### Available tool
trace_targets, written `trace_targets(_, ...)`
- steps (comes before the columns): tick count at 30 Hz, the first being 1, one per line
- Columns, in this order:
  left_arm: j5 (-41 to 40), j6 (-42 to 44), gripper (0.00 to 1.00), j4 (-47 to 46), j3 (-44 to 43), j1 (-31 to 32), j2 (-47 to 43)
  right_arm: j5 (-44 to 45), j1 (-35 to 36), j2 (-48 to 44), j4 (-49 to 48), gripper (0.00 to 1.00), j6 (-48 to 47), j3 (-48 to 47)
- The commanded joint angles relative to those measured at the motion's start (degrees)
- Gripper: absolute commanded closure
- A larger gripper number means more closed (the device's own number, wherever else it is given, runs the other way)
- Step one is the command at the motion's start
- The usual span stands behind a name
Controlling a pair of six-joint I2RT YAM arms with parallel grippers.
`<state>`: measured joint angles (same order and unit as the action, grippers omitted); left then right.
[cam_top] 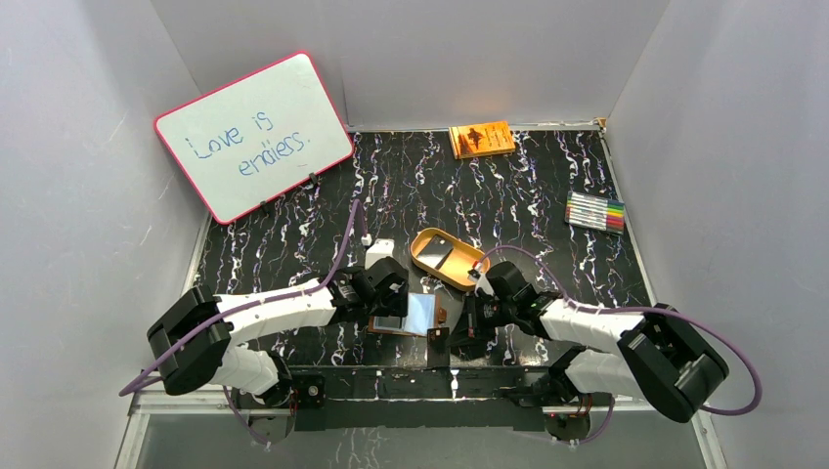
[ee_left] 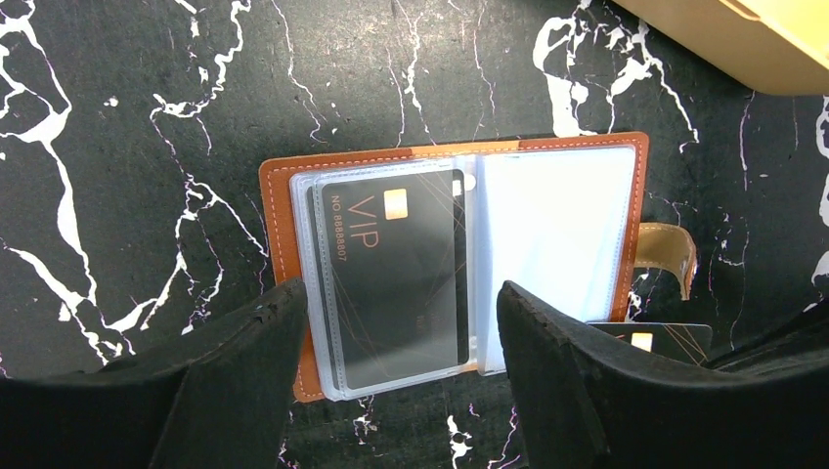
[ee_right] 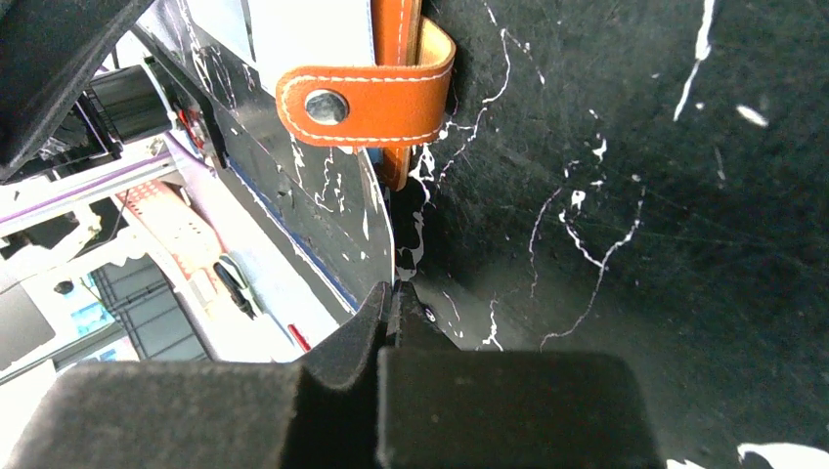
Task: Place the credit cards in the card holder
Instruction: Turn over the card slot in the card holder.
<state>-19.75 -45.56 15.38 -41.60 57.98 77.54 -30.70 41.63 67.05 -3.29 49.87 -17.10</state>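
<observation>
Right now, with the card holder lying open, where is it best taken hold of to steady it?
Probably the snap strap on the edge facing the right arm, pinched from that side: it curls up off the table, while the open card holder lies flat, leaving little else to pinch.

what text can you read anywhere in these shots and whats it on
"Love is endless." - handwritten on the pink-framed whiteboard
"VIP" - on the black plastic card in the open brown leather card holder
"NO 8888807" - same card, beside the VIP
Flat orange book and pack of coloured markers: print too small to read
</observation>
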Motion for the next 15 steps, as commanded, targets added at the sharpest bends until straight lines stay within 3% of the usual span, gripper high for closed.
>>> trace_targets(1, -0.01, 1.03, 0.3, 0.44, -1.46, 0.03, -1.04, -1.92, -0.22, 2.72, -4.65, 1.0, 0.93, -0.81)
trace_targets(7, 1.98, 2.25, 0.27, -0.03, -2.75, 0.03, -0.01, -2.76, -0.18, 5.0, -6.66, 1.0, 1.26, -1.44)
trace_targets(15, 5.45, 4.7, 0.27, -0.43, -5.1, 0.04, 7.89, -3.3, -0.15, 5.93, -7.9, 1.0, 1.22, -2.11)
